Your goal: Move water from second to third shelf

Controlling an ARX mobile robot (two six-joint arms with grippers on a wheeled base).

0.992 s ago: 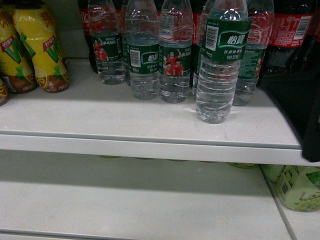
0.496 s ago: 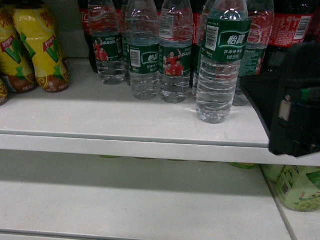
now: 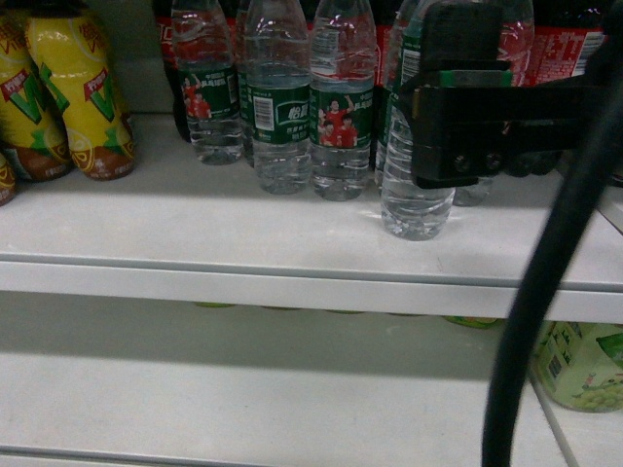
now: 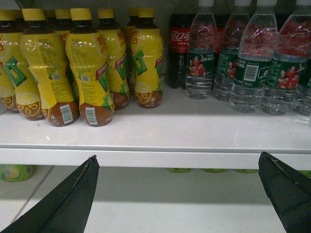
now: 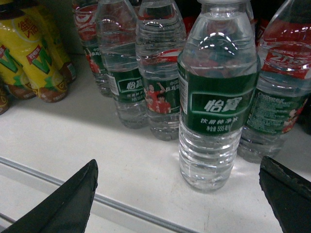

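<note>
One water btl [image 5: 217,97] alone nr shelf edge [image 3: 292,277]; right gripper [image 5: 180,194] wide (left gripper [image 4: 177,194] too), room both sides

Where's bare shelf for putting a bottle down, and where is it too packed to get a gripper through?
Free: the lower shelf, bare from its left end to the green bottle at right; also the upper shelf's front strip, between the yellow bottles and the front water bottle. Crowded: the back row of water bottles, shoulder to shoulder, cola bottles behind.
</note>
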